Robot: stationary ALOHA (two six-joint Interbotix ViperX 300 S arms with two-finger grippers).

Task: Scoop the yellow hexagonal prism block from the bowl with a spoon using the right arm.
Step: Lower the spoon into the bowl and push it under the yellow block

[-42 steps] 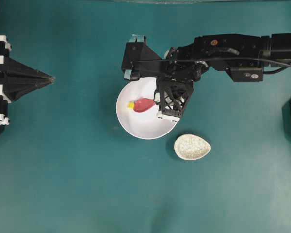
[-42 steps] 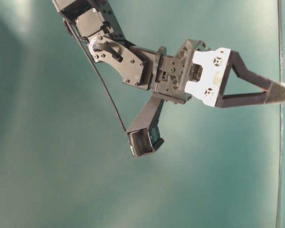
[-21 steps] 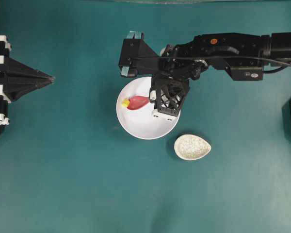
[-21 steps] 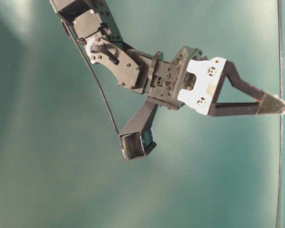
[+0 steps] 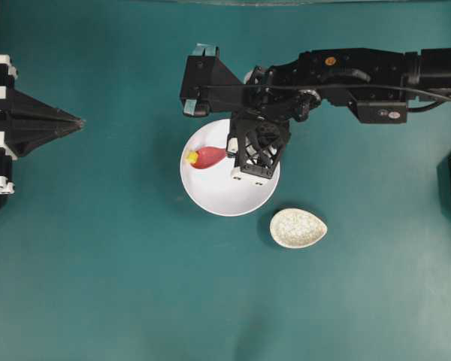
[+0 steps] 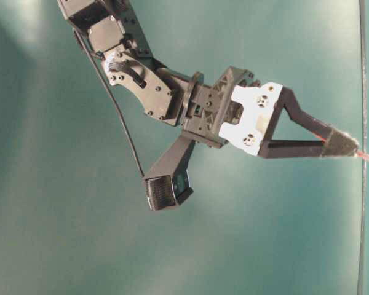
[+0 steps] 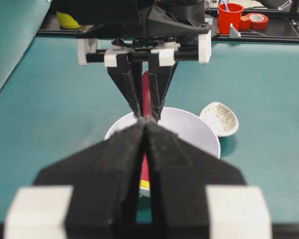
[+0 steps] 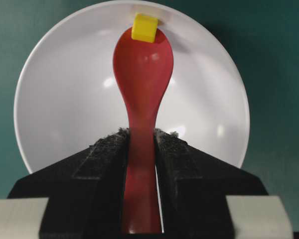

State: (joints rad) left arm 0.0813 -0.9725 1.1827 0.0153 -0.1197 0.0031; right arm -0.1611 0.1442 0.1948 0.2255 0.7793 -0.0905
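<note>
Teal table (image 5: 120,286), wide and flat, everything sitting on it.

Right arm (image 5: 346,71) reaches in from the right edge of the overhead view, wrist bent down over the bowl. Left arm parked at the left edge, well apart from the work; left gripper (image 7: 145,130) has its jaws pressed together on nothing.

Bowl (image 5: 210,197): round, plain white, glossy. Looks rigid and slick inside, so small things should slide along its wall rather than stay put. Small speckled spoon rest (image 5: 298,228) lies just beside it, unused.

Right gripper (image 8: 139,144): jaws clamped nearly closed on the handle of the spoon (image 8: 142,84), gripped partway down the handle with the scoop pointing away over the bowl's floor. Spoon is glossy pink-red, stiff, likely ceramic or hard plastic (brittle either way, and slippery under the pads, so the firm grip suits it).

Yellow hexagonal prism block (image 8: 144,27): tiny, at the far tip of the scoop, against the bowl's far wall. Cannot tell whether it rides on the spoon's lip or is only pushed up against it. Judged very light and hard; it would skitter off a smooth surface easily. Not something to pinch here. The spoon's lip has to get under it, using the wall as a backstop.
</note>
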